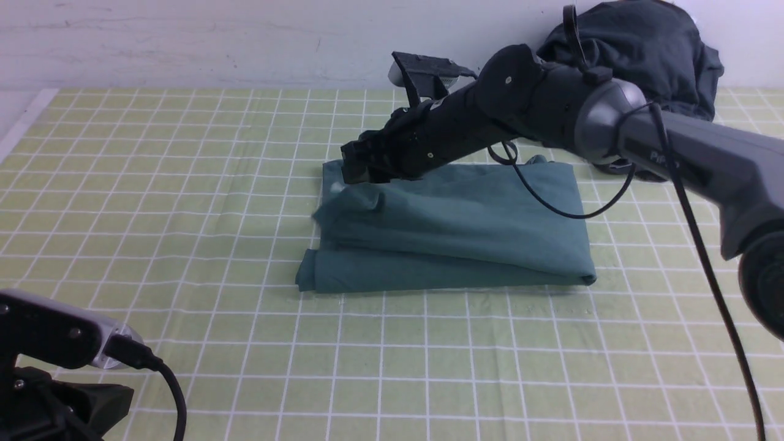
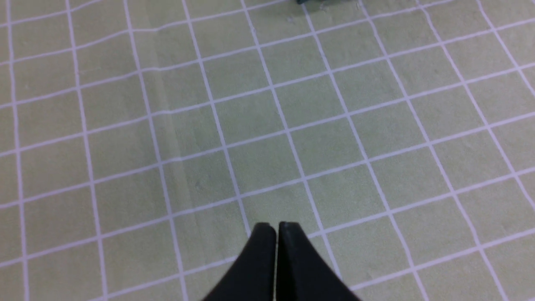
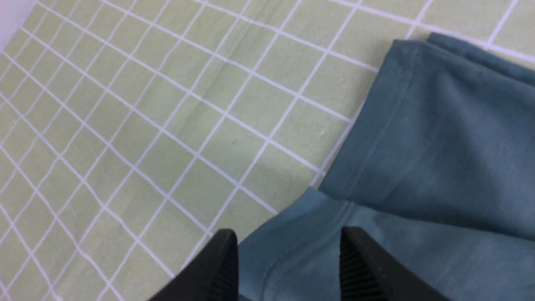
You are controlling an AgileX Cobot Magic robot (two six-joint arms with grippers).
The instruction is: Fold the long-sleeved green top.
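Note:
The green long-sleeved top [image 1: 453, 236] lies folded into a rough rectangle in the middle of the checked mat. My right gripper [image 1: 358, 171] hovers over its far left corner with the jaws open and empty. In the right wrist view the gripper [image 3: 288, 244] sits just above a raised fold of the top [image 3: 439, 138], near its hemmed edge. My left gripper [image 2: 276, 228] is shut and empty over bare mat. Only a sliver of the top [image 2: 317, 2] shows at the edge of that view. The left arm [image 1: 55, 367] sits at the near left corner.
A pile of dark charcoal-grey garments [image 1: 643, 49] lies at the far right against the white wall. The yellow-green checked mat [image 1: 184, 184] covers the table. A black cable [image 1: 551, 202] hangs from the right arm over the top.

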